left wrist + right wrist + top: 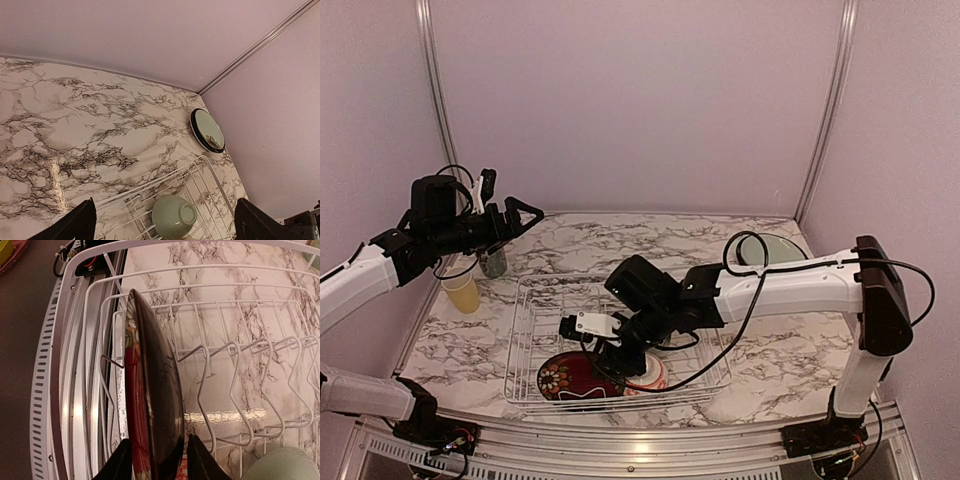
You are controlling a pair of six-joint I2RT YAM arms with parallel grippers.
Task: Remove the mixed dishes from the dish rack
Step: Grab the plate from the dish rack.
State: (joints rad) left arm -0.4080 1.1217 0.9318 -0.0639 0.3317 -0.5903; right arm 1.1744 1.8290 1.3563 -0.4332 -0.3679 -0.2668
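An upright dark red floral plate (150, 390) in the dish rack (215, 302) is being gripped by the right jaws; the left jaws are being held wide open.

Nothing legible anywhere, far as I can see: no text, label, brand or no. in any view. Dark red floral plate (150, 405) has a flower pattern only, no lettering. Dish rack (525, 340) is plain wire w/o a tag. Marble bench (770, 350) shows veining only, no marks or signs.
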